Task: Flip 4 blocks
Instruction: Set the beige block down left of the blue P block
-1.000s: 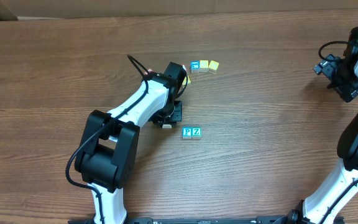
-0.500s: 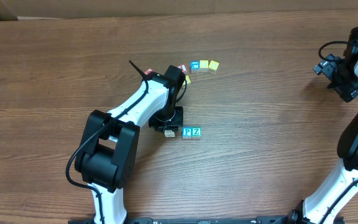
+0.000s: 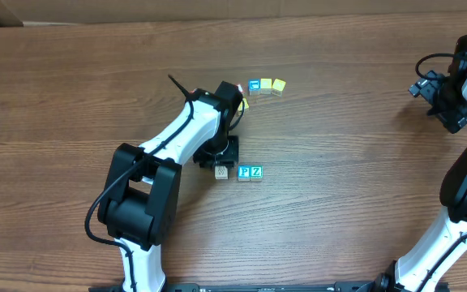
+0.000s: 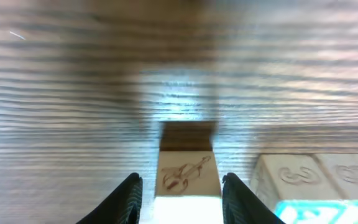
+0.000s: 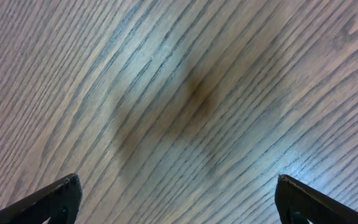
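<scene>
Left wrist: left end effector (image 4: 182, 186) has let go of the whitish block (image 4: 187, 174), with a gap at one finger. It now sits on the counter (image 3: 339, 203) just left of the P block (image 3: 244, 172) and Z block (image 3: 255, 171), so that flip looks done. Right end effector (image 5: 179, 186) is spread wide and empty, far right.

Left pincer (image 3: 220, 163) shifted back slightly; whitish block (image 3: 221, 173) now down beside P block (image 3: 244, 172); jaws loosening.
</scene>
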